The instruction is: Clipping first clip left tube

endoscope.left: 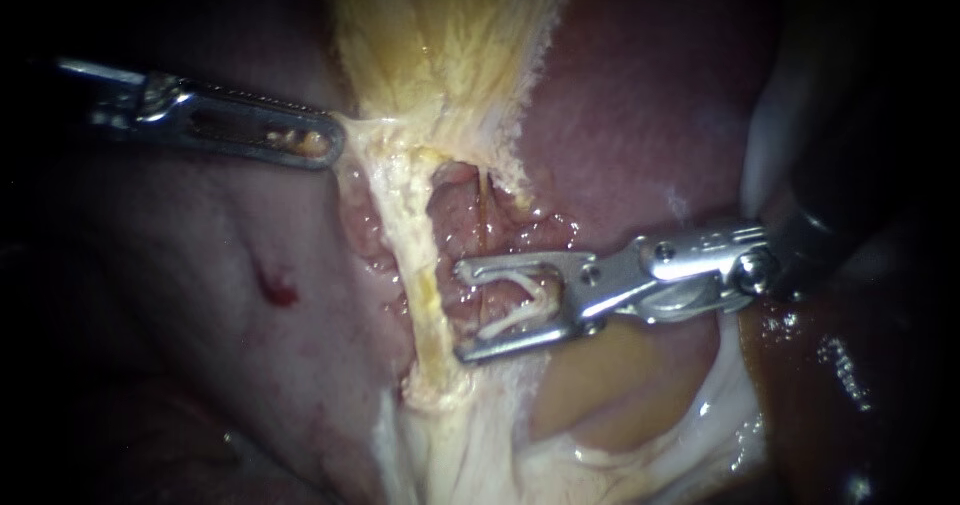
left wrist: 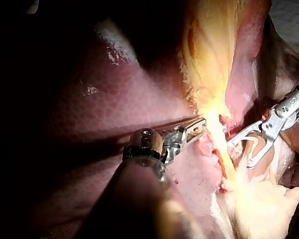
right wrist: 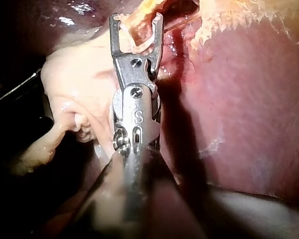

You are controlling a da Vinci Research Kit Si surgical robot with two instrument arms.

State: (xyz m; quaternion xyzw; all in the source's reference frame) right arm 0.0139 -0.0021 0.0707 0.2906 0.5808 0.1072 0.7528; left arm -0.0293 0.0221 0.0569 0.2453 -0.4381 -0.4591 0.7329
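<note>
The pale yellow left tube (endoscope.left: 425,285) runs down from the gallbladder (endoscope.left: 440,35) over raw pink tissue. My left instrument (endoscope.left: 335,145) comes in from the left, its slotted jaws shut on a strand of tissue at the gallbladder's base, just above the tube. My right instrument (endoscope.left: 463,310) comes in from the right with its jaws wide open, tips just right of the tube, apart from it. A whitish clip (endoscope.left: 520,300) lies in the gap. The right wrist view shows these jaws (right wrist: 136,20) with orange-yellow tissue at their tips. In the left wrist view, both instruments (left wrist: 202,124) (left wrist: 239,155) flank the tube (left wrist: 217,144).
Liver (endoscope.left: 640,115) lies behind and right of the gallbladder, and pale pink tissue with a small red spot (endoscope.left: 278,287) lies left. A thin orange strand (endoscope.left: 483,215) runs just right of the tube. Whitish fatty tissue (endoscope.left: 480,445) spreads below the right jaws.
</note>
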